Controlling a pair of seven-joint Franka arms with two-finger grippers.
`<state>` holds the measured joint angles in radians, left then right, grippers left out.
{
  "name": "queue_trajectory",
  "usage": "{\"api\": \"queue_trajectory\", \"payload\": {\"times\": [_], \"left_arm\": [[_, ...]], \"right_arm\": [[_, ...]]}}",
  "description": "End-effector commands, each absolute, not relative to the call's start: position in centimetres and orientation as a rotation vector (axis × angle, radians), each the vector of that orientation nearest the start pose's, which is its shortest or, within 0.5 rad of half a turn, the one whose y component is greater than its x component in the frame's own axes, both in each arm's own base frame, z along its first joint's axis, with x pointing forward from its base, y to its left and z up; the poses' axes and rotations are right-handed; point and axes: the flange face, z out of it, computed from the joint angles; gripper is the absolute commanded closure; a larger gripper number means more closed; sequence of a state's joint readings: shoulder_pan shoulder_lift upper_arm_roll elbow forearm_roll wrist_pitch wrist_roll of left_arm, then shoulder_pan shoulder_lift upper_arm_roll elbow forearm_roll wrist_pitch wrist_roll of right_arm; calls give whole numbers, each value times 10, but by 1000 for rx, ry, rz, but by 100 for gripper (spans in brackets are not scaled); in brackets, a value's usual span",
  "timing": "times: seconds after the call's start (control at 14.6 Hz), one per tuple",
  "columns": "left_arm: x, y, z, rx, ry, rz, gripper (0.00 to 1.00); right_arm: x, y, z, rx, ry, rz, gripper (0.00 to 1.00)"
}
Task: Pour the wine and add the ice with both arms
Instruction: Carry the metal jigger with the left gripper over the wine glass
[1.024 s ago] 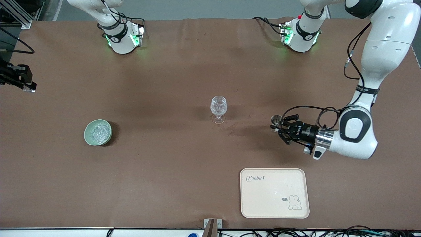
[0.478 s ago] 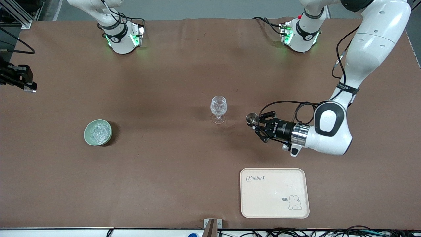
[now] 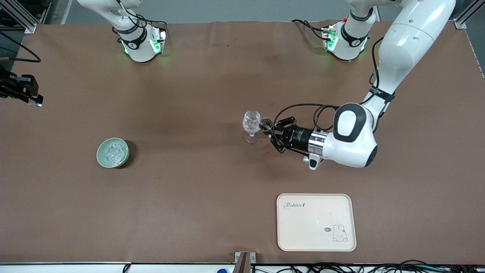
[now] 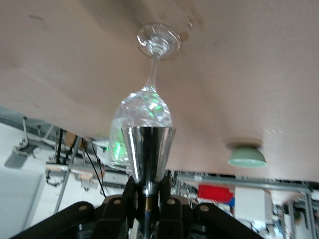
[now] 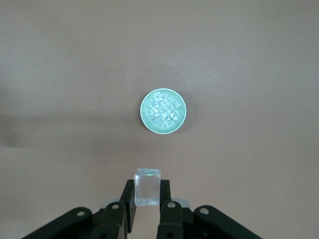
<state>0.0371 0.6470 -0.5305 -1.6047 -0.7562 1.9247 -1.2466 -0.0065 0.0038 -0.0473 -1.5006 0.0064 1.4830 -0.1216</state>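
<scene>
Half of metal cup (image 4: 148, 152) hidden w/in left gripper (image 4: 147, 191) fingers.

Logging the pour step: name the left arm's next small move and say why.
Probably tip the metal cup toward the wine glass. The left gripper holds it upright beside the glass's rim. The right gripper waits, holding an ice cube.
</scene>
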Motion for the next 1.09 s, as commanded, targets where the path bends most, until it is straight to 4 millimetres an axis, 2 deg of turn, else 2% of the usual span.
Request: {"api": "queue_trajectory", "payload": {"times": [0.0, 0.2, 0.48, 0.61, 0.89, 1.02], "left_arm": [[588, -308, 320, -2643, -1796, 1475, 99], [575, -334, 335, -2718, -1729, 1299, 99], [571, -337, 336, -2711, -1715, 1205, 99], [568, -344, 343, -2704, -1726, 1127, 99], [563, -352, 352, -2716, -1718, 1080, 99], [563, -351, 355, -2702, -1733, 996, 99]], "right_arm": [[540, -30, 649, -3117, -115, 18, 94], [539, -29, 651, -3117, -112, 18, 94], [537, -29, 652, -3117, -112, 16, 94], [537, -29, 653, -3117, -113, 16, 94], [537, -29, 653, -3117, -113, 18, 94], [537, -29, 652, -3117, -112, 21, 94]]}}
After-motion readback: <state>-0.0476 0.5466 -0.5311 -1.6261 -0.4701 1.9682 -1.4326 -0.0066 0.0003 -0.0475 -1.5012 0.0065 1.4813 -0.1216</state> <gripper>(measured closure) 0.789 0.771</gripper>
